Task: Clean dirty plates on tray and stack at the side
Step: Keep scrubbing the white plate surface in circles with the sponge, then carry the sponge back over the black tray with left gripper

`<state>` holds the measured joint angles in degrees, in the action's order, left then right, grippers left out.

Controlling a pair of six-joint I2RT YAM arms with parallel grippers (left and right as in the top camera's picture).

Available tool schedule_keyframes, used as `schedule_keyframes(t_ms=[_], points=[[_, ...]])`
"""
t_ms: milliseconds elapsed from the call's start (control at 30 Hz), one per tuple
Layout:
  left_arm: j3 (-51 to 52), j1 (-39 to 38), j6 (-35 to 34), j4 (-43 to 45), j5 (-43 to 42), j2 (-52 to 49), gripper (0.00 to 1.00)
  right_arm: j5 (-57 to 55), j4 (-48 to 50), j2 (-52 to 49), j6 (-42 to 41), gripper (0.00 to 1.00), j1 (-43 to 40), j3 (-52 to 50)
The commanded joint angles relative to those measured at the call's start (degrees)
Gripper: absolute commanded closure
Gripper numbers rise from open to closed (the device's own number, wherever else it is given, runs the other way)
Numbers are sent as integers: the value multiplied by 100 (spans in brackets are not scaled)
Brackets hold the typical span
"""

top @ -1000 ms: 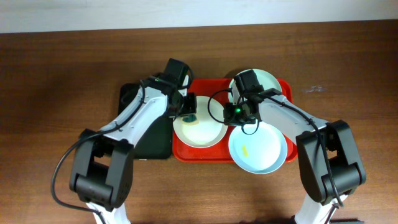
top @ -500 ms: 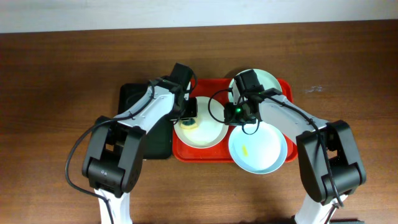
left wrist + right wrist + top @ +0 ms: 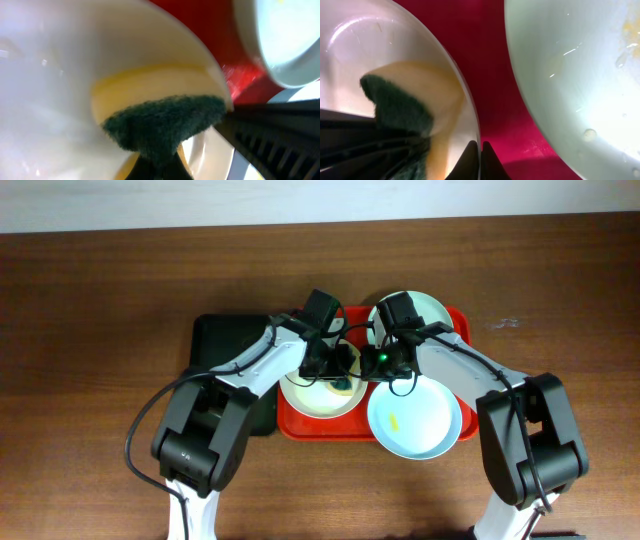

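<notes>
- left gripper (image 3: 338,375) clamped on sponge (image 3: 165,117), pressed on right part of white plate (image 3: 305,400)
- right gripper (image 3: 477,150) pinches rim just beside sponge
- rest of plate lies to sponge's left

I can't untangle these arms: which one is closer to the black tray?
Left. Its arm crosses above the black tray; the right arm reaches in over the red tray from the other side, clear of the black one.

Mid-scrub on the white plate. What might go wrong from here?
The right gripper pinches only the rim of the white plate; pushing the sponge may slip it free. The left gripper works close beside it: collision possible. The front blue plate overhangs the tray; a bump may tip it.
</notes>
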<state>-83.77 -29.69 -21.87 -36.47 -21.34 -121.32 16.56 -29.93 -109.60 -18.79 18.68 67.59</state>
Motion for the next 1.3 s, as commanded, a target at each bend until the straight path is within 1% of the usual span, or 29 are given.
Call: schedule_keyframes(t_ms=[0, 67, 167, 433, 533, 667, 733, 900, 1267], points=[[-186, 229, 337, -581, 575, 192, 100, 278, 39, -50, 52, 96, 83, -20], [-256, 398, 461, -826, 636, 446, 100, 278, 42, -50, 52, 96, 83, -20], [-264, 597, 485, -962, 636, 881, 100, 278, 42, -50, 52, 96, 83, -20], [-264, 975, 485, -1425, 695, 1486, 100, 278, 37, -50, 52, 96, 83, -20], [-264, 1366, 487, -1878, 1215, 1657, 100, 278, 39, -50, 52, 96, 83, -20], [-251, 1786, 990, -2420, 1596, 1628, 100, 278, 42, -50, 52, 96, 83, -20], [-186, 1923, 1003, -2592, 1956, 1624, 100, 275, 44, -50, 52, 96, 83, -20], [345, 2002, 1003, -2343, 2286, 1622, 100, 278, 59, -50, 55, 96, 83, -20], [1462, 2002, 1001, -1298, 2332, 1622, 100, 278, 59, -50, 55, 96, 83, -20]])
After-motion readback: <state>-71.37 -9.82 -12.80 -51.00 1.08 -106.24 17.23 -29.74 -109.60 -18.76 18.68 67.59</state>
